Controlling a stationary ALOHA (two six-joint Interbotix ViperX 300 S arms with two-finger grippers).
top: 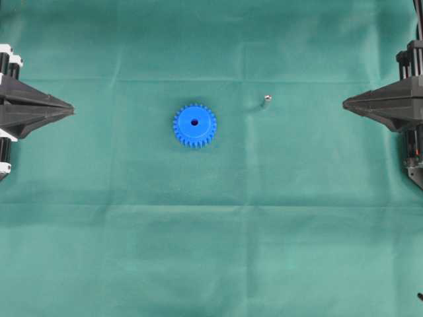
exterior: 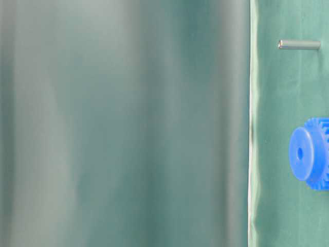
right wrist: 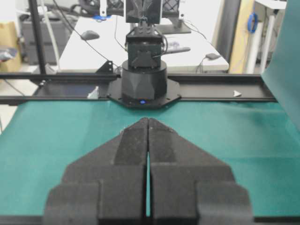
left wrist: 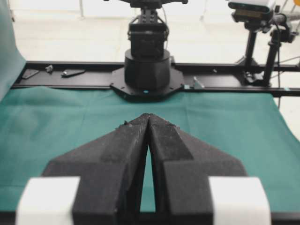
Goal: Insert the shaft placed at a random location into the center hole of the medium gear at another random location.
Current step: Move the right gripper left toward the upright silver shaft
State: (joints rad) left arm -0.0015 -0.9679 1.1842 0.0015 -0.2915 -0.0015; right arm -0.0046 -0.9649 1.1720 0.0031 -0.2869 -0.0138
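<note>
At the two side edges of the green-clothed table (top: pixel 211 264), both arms sit pulled back. The left gripper (top: pixel 69 107) has its wedge-shaped black fingers (left wrist: pixel 129 145) pressed together at the tips, holding nothing; the right gripper (top: pixel 346 103) is likewise closed and empty, its matte, grainy fingers (right wrist: pixel 165 147) meeting along a thin seam. Neither is near the parts.

Toward the middle lies the medium gear (top: pixel 195 125), a bright blue plastic wheel resting flat, ringed with many small teeth, with a raised hub visible from table level. Its center hole (top: pixel 195 122) shows as a small dark round opening, unfilled. The shaft (top: pixel 266 101), a tiny shiny grey metal pin, smooth and cylindrical, stands upright on the cloth well apart from the gear, on the right gripper's side.

Nothing of the task looks done: the pin remains to be picked up, brought to the hole and inserted.
</note>
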